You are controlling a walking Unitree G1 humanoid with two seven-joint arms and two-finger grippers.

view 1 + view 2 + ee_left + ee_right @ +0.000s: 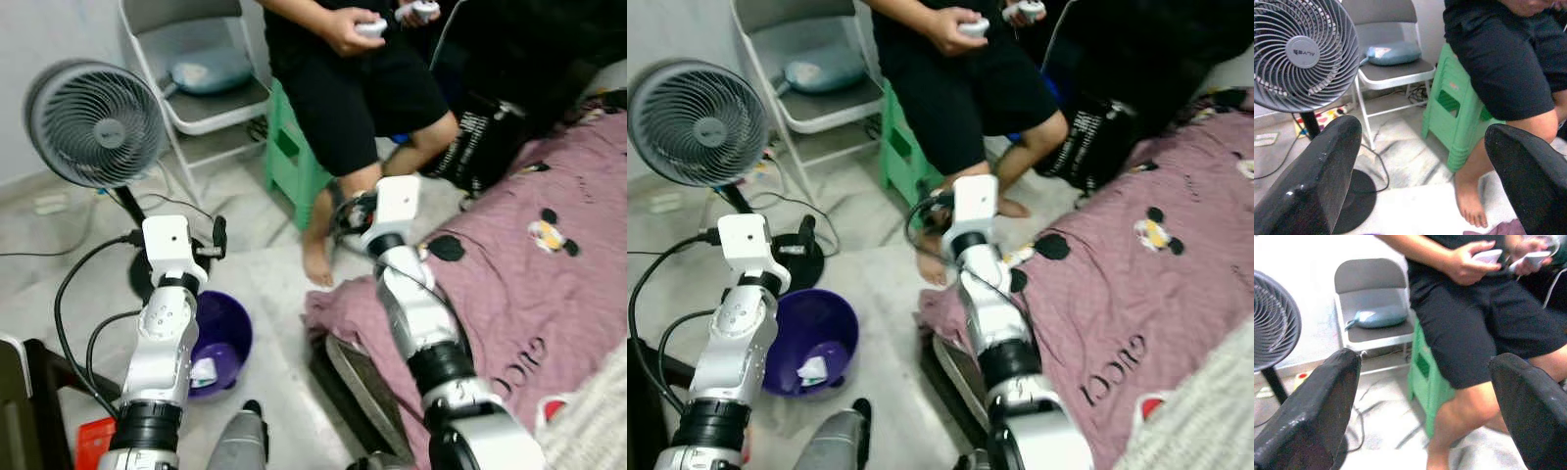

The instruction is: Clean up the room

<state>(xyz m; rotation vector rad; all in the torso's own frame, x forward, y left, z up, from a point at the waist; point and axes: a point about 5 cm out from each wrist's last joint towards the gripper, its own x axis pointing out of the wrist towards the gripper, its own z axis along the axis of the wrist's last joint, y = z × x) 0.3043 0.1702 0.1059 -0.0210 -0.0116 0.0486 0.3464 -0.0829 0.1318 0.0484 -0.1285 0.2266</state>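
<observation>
Tiled floor (pixel 265 284), one fan (pixel 95 122), one purple bin (pixel 223 341), both grippers' fingers (pixel 1312 186) apart, empty

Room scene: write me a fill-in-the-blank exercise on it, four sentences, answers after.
1. The stool under the seated person is ____ in colour.
2. The bucket on the floor beside the left arm is ____ in colour.
3. The blue cushion lies on a folding ____.
4. The fingers of the left gripper stand ____.

Answers: green; purple; chair; open
</observation>
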